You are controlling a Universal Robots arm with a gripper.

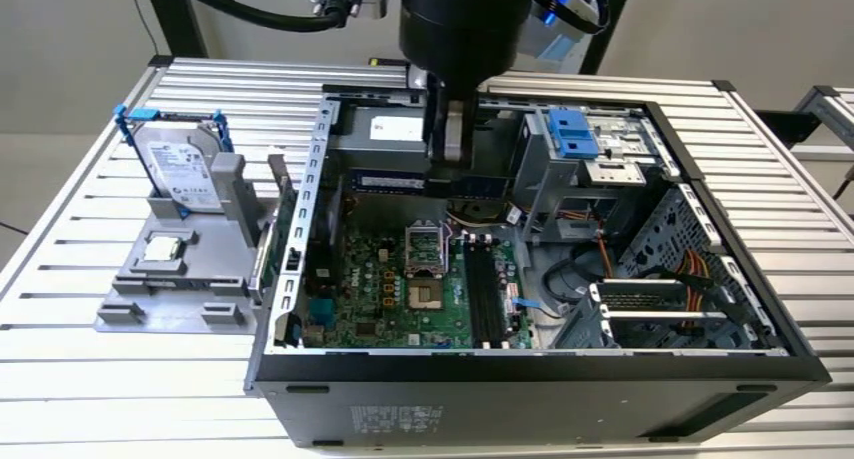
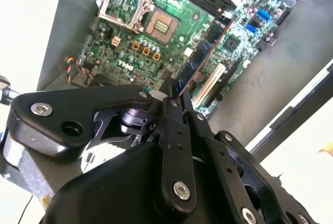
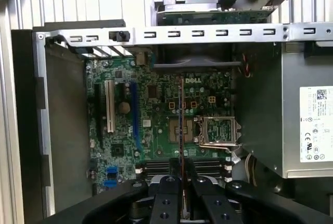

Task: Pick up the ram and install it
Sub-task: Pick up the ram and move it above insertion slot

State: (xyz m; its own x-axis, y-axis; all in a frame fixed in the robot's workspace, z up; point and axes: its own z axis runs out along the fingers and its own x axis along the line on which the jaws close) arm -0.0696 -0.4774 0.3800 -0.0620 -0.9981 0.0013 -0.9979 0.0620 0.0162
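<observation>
My gripper (image 1: pixel 450 165) hangs above the open computer case, above the far part of the motherboard (image 1: pixel 387 284), and is shut on the ram (image 1: pixel 400 182). The ram is a long dark blue stick held on edge, level, and crosswise to the black slots (image 1: pixel 483 294). In the first wrist view the ram (image 3: pixel 180 114) shows edge-on, running out from between the fingers (image 3: pixel 169 185) over the processor socket (image 3: pixel 218 130). In the second wrist view the ram (image 2: pixel 204 53) sticks out past the gripper (image 2: pixel 174 92) above the green motherboard (image 2: pixel 171 5).
Left of the case in the exterior view, a grey stand (image 1: pixel 167 289) holds a silver hard drive (image 1: pixel 180 169) in a blue frame and a small square chip (image 1: pixel 163 247). A drive bay with a blue latch (image 1: pixel 567 134), cables (image 1: pixel 667 269) and the power supply (image 3: pixel 307 120) crowd the case.
</observation>
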